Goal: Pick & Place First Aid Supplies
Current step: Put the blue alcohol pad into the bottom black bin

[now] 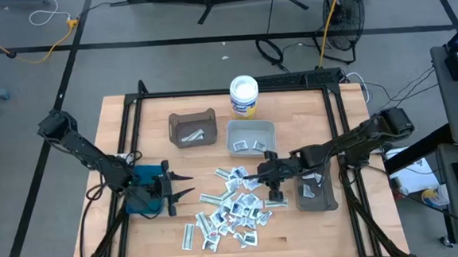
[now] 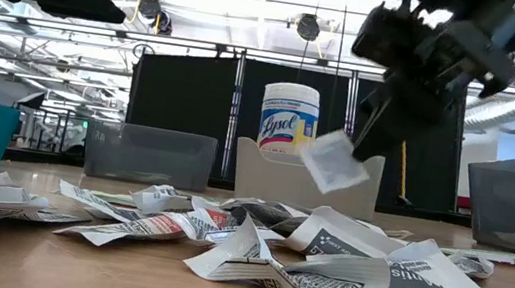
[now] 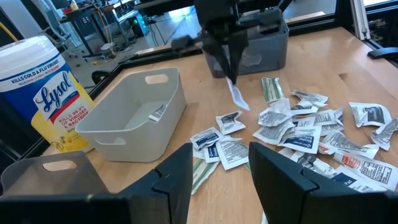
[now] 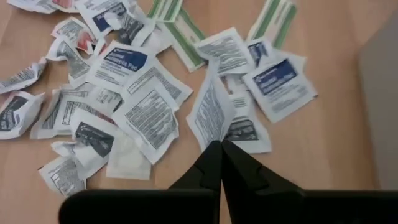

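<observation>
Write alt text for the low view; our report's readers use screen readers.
The right tool holds a small white packet in the air above a scattered pile of first aid packets on the wooden table, with a Lysol tub and bins behind.

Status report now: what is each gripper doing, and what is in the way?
Right gripper shut on a packet, lifted over the packet pile. Left gripper open, waiting beside the pile. Nothing in the way.
</observation>
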Controlling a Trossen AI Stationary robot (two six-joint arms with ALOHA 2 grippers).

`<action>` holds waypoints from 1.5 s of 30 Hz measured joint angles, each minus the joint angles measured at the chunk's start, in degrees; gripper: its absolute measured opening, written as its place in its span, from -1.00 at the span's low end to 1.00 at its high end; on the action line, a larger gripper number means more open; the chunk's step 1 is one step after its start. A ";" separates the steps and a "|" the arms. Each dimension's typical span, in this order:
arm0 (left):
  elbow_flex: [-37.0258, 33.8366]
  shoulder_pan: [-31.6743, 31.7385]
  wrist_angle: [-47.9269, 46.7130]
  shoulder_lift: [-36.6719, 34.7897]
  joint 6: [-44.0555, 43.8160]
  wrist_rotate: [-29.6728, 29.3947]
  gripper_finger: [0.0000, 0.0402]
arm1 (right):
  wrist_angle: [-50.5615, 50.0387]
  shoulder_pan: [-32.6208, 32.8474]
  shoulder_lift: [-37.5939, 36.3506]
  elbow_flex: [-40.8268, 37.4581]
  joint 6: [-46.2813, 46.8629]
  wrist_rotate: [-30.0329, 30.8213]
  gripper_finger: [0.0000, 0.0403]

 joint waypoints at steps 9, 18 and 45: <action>0.00 0.00 0.00 0.00 -0.29 0.00 -0.20 | -3.25 2.22 -5.74 0.01 -0.23 6.19 -1.00; 0.00 0.07 -0.41 0.02 -1.07 0.00 -0.20 | -4.67 3.38 -6.61 0.01 0.04 7.49 -1.00; 0.00 0.22 -0.74 0.02 -2.42 0.04 -0.20 | -43.41 19.99 -27.40 0.01 26.23 17.96 -1.00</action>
